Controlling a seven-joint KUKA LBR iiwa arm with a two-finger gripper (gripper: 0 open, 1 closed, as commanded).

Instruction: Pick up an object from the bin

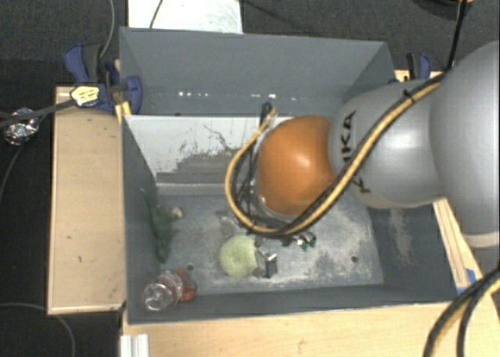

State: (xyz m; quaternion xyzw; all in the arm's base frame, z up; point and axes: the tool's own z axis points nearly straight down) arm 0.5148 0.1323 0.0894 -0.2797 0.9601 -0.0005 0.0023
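Note:
My gripper [267, 262] reaches down near the bin's front middle, mostly hidden under the arm's orange dome. Right beside it on the left, touching or nearly touching, lies a pale green fuzzy ball [237, 257]. A small dark green bit [307, 242] lies just to the gripper's right on the bin floor.
A dark green toy animal [162, 227] lies along the left wall. In the front left corner rests a small clear bottle with a reddish part [167, 291]. The arm covers the bin's right half; bare floor shows at the front right.

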